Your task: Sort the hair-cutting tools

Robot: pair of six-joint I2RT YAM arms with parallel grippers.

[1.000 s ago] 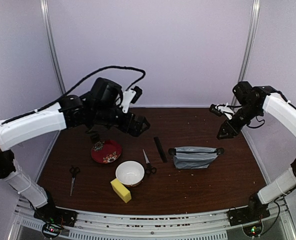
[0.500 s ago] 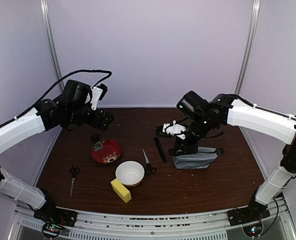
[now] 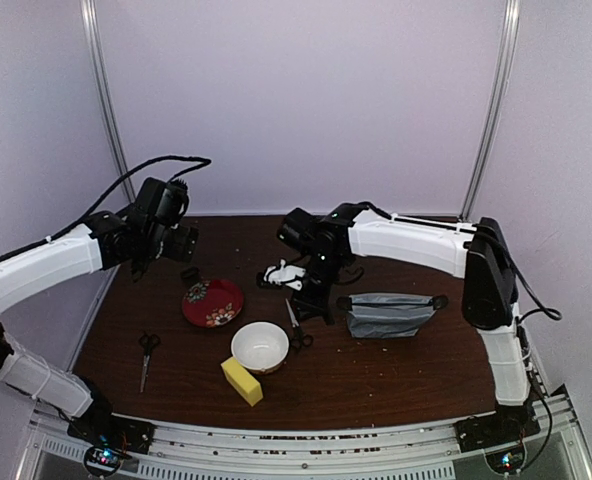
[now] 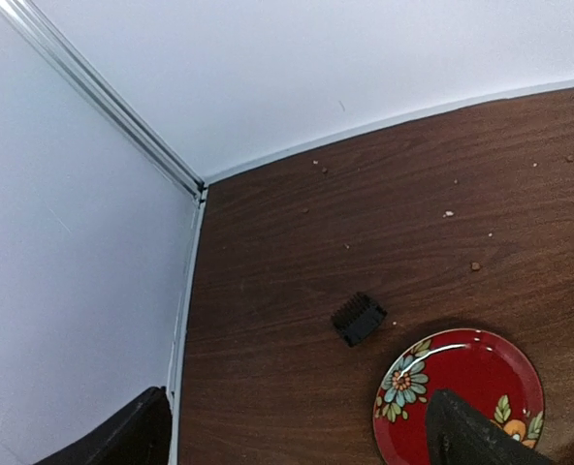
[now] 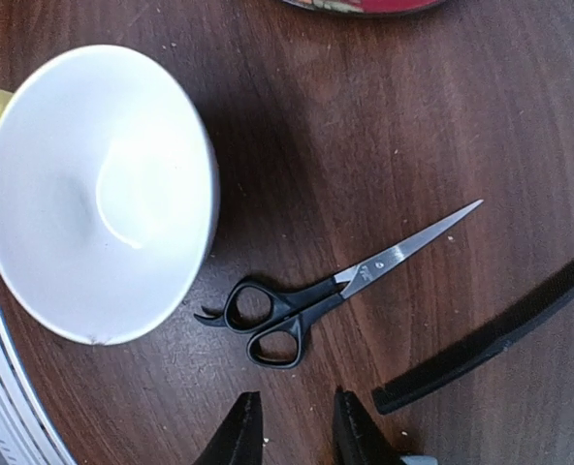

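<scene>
Scissors (image 5: 306,300) lie closed on the table (image 3: 426,375) in the middle, just right of the bowl (image 5: 93,194), blades pointing far. The right gripper (image 5: 297,436) hangs low at their handle end, jaws a narrow gap apart with nothing between them. That slim gap suits pinching a thin, flat tool off the wood. The comb (image 5: 486,344) lies flat just right of the scissors, not touching them, and its near end is equally close to the fingers, so I cannot tell which of the two is the target. The left gripper (image 4: 297,412) is held high over the far left corner, jaws wide apart and empty, probably to stay out of the right arm's way. It looks down on the clipper (image 4: 358,319) guard, a stubby black toothed block from here, just beyond the plate (image 4: 481,354). A grey pouch (image 3: 388,314) stands right of the comb, likely where the tools are meant to go, though that is a guess. Count: two scissors, the second pair (image 3: 148,355) lying alone near left, one comb and one clipper guard, so four tools, all on the table. Beside them are one bowl, one plate, one yellow sponge (image 3: 241,381) and one pouch.
</scene>
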